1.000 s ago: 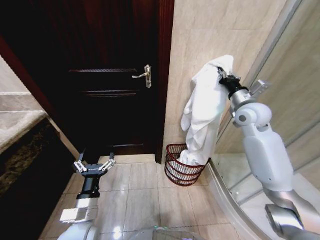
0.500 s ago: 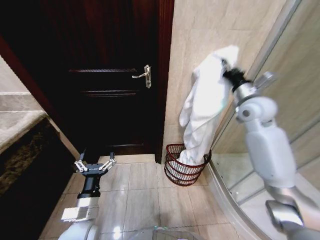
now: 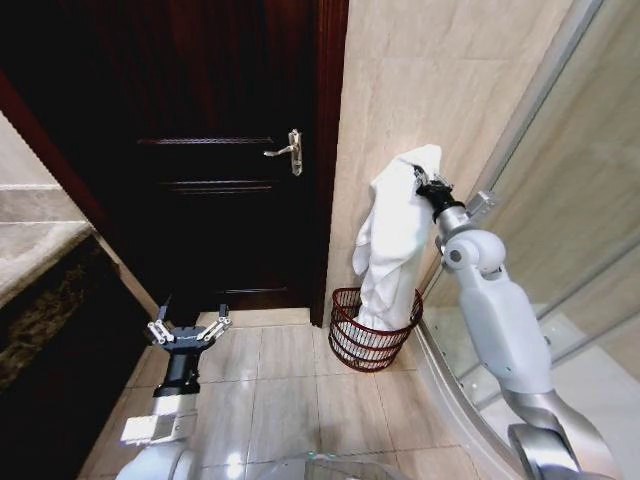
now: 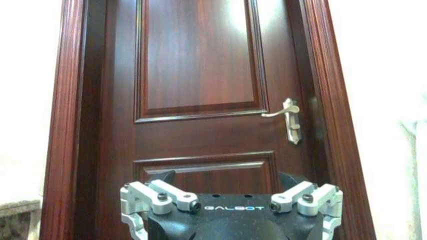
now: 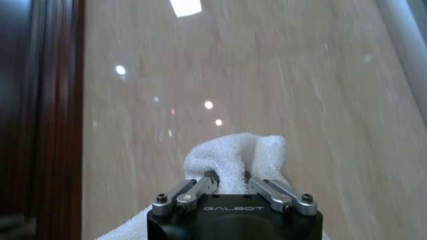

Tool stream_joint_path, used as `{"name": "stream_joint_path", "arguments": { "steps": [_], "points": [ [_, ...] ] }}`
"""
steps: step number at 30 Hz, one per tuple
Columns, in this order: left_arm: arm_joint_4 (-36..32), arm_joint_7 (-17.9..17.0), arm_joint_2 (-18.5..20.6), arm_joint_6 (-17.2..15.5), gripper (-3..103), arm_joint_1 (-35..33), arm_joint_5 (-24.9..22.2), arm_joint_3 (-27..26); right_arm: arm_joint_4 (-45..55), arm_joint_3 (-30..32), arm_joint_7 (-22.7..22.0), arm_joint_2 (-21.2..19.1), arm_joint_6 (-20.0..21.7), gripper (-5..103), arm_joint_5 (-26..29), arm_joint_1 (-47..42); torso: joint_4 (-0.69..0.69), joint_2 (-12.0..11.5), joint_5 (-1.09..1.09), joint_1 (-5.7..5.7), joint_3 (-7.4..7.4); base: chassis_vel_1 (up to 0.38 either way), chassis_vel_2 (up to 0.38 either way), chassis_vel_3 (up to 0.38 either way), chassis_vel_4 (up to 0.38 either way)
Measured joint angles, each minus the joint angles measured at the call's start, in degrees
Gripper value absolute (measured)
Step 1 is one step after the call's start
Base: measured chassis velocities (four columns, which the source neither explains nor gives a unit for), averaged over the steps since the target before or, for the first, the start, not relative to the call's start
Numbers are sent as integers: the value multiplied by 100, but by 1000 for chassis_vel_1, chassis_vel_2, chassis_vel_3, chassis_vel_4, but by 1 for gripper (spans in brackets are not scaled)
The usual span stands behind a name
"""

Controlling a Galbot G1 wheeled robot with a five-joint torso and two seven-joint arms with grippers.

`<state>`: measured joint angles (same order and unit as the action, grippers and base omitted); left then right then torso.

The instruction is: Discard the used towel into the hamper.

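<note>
A white towel [image 3: 393, 240] hangs from my right gripper [image 3: 424, 180], which is shut on its top end by the beige tiled wall. The towel's lower end drops into the hamper [image 3: 372, 330], a dark reddish-brown open-weave basket on the floor below. In the right wrist view the fingers [image 5: 199, 188] pinch a bunched fold of towel [image 5: 233, 155] with the gripper [image 5: 230, 182] facing the wall. My left gripper [image 3: 189, 328] hangs low over the floor tiles in front of the door, open and holding nothing; it shows as the left gripper [image 4: 230, 200] in the left wrist view.
A dark wooden door [image 3: 215, 150] with a metal lever handle [image 3: 288, 150] stands left of the hamper. A curved glass shower enclosure [image 3: 560, 210] borders the right. A dark stone counter [image 3: 40, 300] runs along the left. Beige floor tiles [image 3: 285, 390] lie between them.
My right arm has come down and toward the left with the towel, so more of the towel has sunk into the hamper. The left arm has stayed still.
</note>
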<state>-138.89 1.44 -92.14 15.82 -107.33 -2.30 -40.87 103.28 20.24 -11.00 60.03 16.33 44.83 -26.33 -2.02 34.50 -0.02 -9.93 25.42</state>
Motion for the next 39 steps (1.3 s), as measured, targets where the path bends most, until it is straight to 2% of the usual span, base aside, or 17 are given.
{"name": "stream_joint_path", "arguments": {
  "steps": [4,9,13,14,16,30,39],
  "points": [
    [-21,-2,0,0,100,-17,-7,-7,150,-50,-106,-162,109,14,260,414,1,0,0,0,-1,0,0,0,0],
    [-26,-7,1,6,100,-35,-12,-14,135,-208,-126,-143,151,14,226,599,1,0,1,1,-1,0,0,0,0],
    [-26,-9,0,20,100,-50,-12,-15,-167,-321,-34,25,14,14,-88,388,0,0,2,0,-1,0,0,0,0],
    [-28,-9,0,23,100,-54,-12,-15,-358,-358,27,125,-105,14,-267,247,0,0,7,0,1,0,0,0,0],
    [-48,-9,0,23,100,-58,-15,-14,-612,-359,138,296,-304,14,-511,-5,1,0,2,0,0,0,0,0,0],
    [-32,-7,0,3,100,-57,33,-17,-774,-52,221,555,-506,14,-554,-754,1,-2,1,1,-3,0,0,0,0],
    [4,-5,0,9,100,-46,54,-36,-809,25,310,670,-543,14,-563,-1116,1,-205,2,84,-121,0,0,0,0]
  ]
}}
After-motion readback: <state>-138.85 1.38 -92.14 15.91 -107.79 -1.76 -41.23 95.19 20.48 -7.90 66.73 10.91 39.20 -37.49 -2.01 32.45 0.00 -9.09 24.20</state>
